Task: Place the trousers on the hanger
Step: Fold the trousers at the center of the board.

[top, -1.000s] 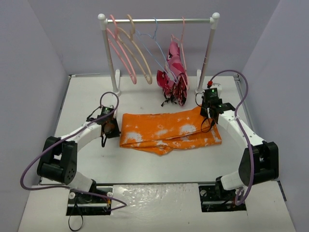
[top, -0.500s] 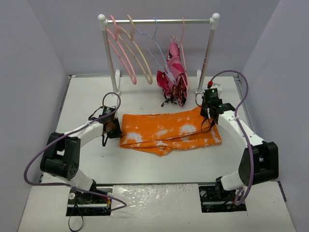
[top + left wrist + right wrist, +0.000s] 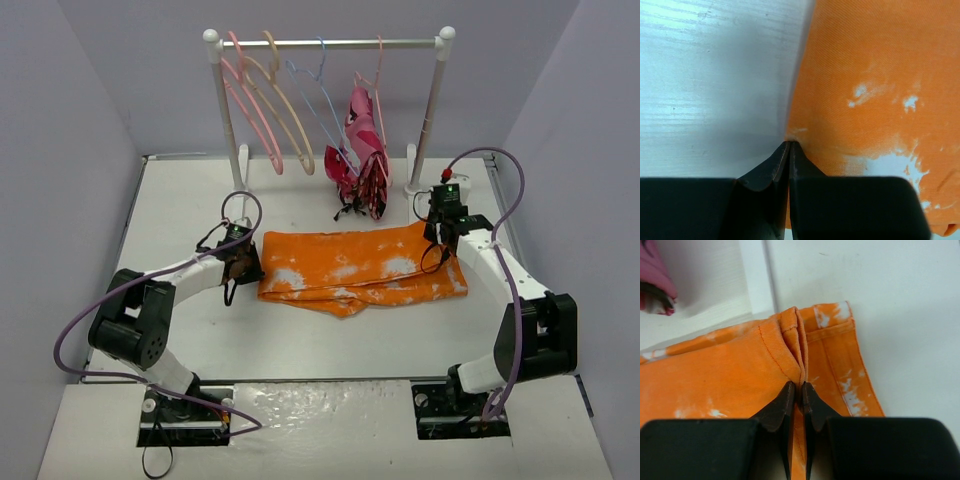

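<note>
At the 9 o'clock end of the trousers [image 3: 350,268], which lie flat mid-tabletop [image 3: 300,340], the left hand [image 3: 789,143] is pinched tight on the cloth's very edge, a thin bite. At the 3 o'clock end, the right hand [image 3: 801,385] is clamped on a raised fold beside the stitched band. The hanger [image 3: 276,160] hangs on the rail [image 3: 330,43] towards 11 o'clock, well apart. Both hands would do best to rise together, level, keeping the cloth taut, since the left bite looks easy to lose
</note>
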